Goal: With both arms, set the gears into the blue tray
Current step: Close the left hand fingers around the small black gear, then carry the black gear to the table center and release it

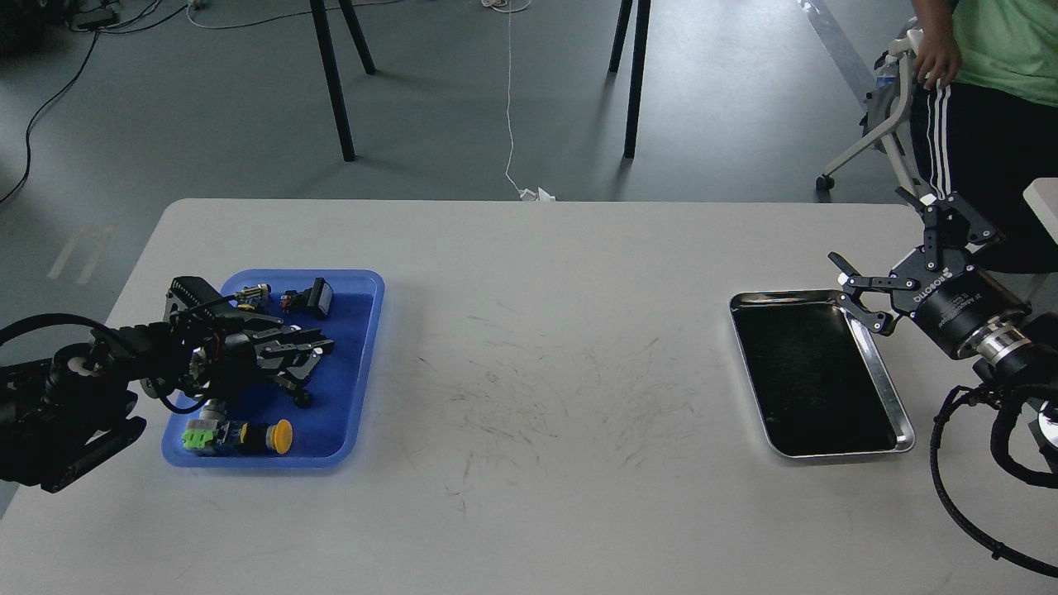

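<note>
The blue tray [351, 372] lies at the table's left. My left gripper [318, 357] hovers low over the tray's middle, nearly closed, and I see nothing between its fingers. One tiny black round gear [304, 400] rests on the tray floor just below the fingers. I cannot pick out a second gear; the gripper may hide it. My right gripper [876, 235] stands wide open and empty at the far right, above the back right corner of the steel tray.
The blue tray also holds a yellow-capped switch [244, 436], a black part [318, 298] and a brass-tipped piece [256, 291]. A steel tray [903, 417] with a dark inside lies at the right. A person [984, 91] stands beyond the table's right corner.
</note>
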`<action>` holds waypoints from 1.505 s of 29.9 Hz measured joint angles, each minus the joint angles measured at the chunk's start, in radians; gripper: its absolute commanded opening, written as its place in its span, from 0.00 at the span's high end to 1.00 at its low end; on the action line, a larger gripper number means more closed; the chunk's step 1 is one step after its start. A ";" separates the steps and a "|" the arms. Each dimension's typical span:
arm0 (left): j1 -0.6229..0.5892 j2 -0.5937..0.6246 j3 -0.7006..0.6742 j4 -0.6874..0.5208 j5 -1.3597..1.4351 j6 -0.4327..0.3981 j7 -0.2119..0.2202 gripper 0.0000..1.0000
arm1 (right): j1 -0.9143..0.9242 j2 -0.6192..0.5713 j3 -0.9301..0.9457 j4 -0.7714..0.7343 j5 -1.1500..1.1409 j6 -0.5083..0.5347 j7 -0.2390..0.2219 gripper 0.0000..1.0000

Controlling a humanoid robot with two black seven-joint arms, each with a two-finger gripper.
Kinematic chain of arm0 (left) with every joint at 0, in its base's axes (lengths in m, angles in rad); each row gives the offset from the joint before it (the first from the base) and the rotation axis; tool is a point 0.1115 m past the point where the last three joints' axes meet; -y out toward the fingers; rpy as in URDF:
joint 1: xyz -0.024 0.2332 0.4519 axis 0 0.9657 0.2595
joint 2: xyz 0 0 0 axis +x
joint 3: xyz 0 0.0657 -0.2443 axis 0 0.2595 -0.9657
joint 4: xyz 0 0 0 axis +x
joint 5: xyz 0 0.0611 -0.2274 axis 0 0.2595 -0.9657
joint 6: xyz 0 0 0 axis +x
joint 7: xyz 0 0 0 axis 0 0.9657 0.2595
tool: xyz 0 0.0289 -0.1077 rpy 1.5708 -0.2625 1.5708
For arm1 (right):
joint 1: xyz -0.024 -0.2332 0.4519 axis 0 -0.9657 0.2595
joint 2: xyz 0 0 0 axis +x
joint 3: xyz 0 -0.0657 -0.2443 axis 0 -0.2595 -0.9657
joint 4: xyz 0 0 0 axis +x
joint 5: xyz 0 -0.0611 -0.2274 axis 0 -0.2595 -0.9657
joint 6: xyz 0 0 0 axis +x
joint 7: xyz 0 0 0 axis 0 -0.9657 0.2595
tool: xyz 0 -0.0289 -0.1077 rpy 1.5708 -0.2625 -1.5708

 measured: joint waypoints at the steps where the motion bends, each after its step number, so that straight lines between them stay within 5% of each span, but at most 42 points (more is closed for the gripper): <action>1: 0.000 0.000 0.000 0.000 -0.001 0.001 0.000 0.83 | 0.000 0.000 0.000 0.000 0.000 0.000 0.000 0.02; 16: -0.028 0.091 -0.016 -0.079 -0.060 0.003 0.000 0.89 | -0.001 0.007 0.004 -0.011 0.000 0.001 0.000 0.02; 24: -0.136 0.161 -0.037 -0.304 -0.109 0.006 0.000 0.89 | 0.000 0.011 0.005 -0.022 0.000 0.003 0.000 0.02; 35: -0.199 -0.034 -0.032 -0.367 -0.046 0.006 -0.001 0.89 | 0.000 0.011 -0.002 -0.029 0.000 0.004 0.000 0.02; 45: -0.193 -0.281 -0.011 -0.267 -0.038 0.003 0.000 0.89 | 0.000 0.004 -0.002 -0.030 -0.003 0.002 -0.002 0.02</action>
